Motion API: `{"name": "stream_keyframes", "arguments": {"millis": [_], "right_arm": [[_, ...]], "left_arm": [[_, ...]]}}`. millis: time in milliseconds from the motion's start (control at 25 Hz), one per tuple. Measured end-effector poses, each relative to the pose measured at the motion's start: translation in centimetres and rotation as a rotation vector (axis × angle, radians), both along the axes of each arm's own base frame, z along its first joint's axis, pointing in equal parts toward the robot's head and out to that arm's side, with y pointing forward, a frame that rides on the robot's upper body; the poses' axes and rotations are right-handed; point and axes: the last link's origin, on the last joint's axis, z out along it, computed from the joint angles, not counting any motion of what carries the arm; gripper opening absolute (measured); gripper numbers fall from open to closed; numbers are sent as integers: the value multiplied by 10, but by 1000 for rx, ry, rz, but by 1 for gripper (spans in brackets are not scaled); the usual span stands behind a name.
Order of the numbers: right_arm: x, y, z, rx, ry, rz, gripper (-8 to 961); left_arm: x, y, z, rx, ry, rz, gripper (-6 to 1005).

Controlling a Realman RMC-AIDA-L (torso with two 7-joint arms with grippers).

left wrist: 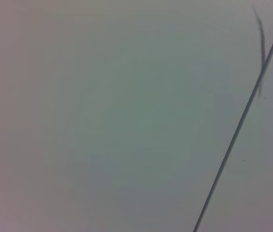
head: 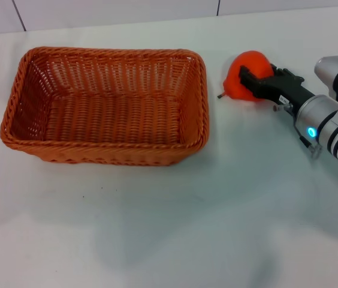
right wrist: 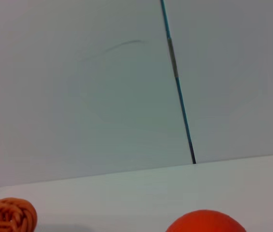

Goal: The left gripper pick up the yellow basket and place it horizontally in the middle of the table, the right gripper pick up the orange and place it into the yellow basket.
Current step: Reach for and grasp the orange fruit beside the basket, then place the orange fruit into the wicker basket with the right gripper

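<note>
Straddling the orange (head: pixel 248 73), seemingly unclosed, right gripper (head: pixel 254 82); orange-brown basket (head: pixel 106 105) beside.

1 basket (head: pixel 106 108), 1 orange (head: pixel 248 69) — 1 gripper (head: pixel 254 83).

Bright, even overhead light; soft faint shadows on the table (head: pixel 157 240); left wrist view blurred.

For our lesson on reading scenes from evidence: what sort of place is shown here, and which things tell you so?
Probably a robot test bench or lab, not a kitchen: a plain white table against bare pale panelled walls, holding only a woven orange-brown wicker basket and a smooth orange-red fruit, which the black right gripper is reaching.
</note>
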Motion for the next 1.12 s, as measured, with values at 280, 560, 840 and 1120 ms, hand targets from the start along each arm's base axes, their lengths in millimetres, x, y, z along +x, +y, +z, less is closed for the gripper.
{"name": "stream_keyframes", "arguments": {"millis": [280,560,840,1120], "right_arm": [[3,-3,2,22,25,-14,606],[-5,-9,13,96,85,78,511],[-39,-11,23,168,188,276,476],[-96,-8,-1,40,255,458,414]], "left_arm": [[-1,-2,-4,-10,10,2,895],[-3,-2,-7,-9,31,10,895],[-5,-1,-10,13,66,26,894],[-6,0,-9,19,78,34,893]]}}
